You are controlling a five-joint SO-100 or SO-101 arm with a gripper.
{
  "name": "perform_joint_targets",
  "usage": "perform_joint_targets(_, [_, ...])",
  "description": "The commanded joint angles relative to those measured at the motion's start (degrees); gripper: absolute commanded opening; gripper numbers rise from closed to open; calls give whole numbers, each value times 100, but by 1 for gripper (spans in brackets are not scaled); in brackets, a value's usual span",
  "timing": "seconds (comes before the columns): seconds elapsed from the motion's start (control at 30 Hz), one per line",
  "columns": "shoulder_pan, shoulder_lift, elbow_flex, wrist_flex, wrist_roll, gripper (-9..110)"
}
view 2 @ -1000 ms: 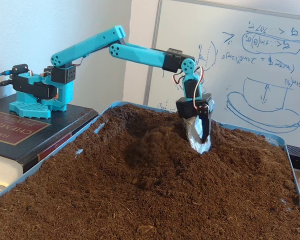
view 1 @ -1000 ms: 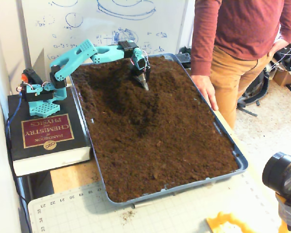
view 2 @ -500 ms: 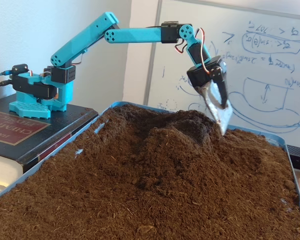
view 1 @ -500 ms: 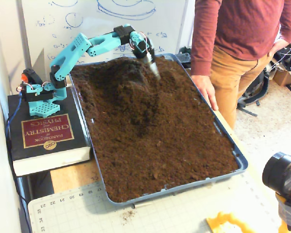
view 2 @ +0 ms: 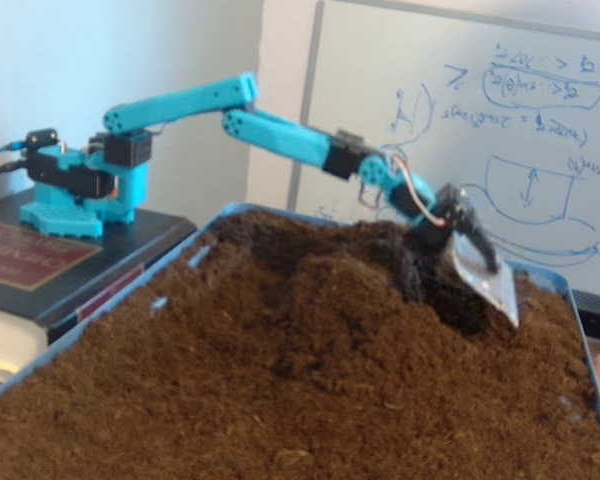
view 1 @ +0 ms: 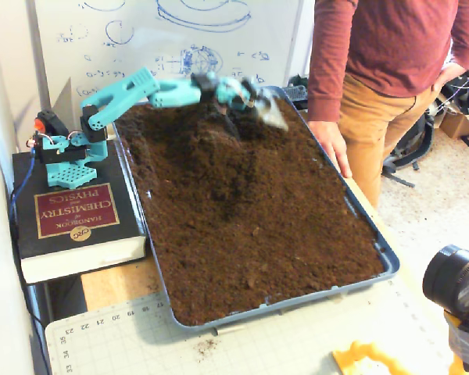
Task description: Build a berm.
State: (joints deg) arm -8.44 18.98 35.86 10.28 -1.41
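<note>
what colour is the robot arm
Turquoise blue arm, with black motors; it shows best in the low fixed view beside the tray.

berm (view 2: 350, 285) heaped beside hand (view 2: 485, 275), open soil (view 1: 258, 226) beyond

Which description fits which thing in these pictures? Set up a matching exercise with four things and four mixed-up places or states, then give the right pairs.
Things:
1. book
2. berm
3. person's hand
4. whiteboard

Descriptions:
A. a raised mound of soil at the far end of the tray
B. resting at the tray's right rim in a fixed view
C. lying under the arm's base
D. standing behind the tray, with blue drawings on it

Pairs: 1-C, 2-A, 3-B, 4-D
</note>
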Motion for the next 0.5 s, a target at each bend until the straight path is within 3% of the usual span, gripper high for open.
perform_joint_targets(0.0, [211,167,-413,-132,-694,0])
perform_joint_targets(0.47, [237,1415,853,2953,-967,0])
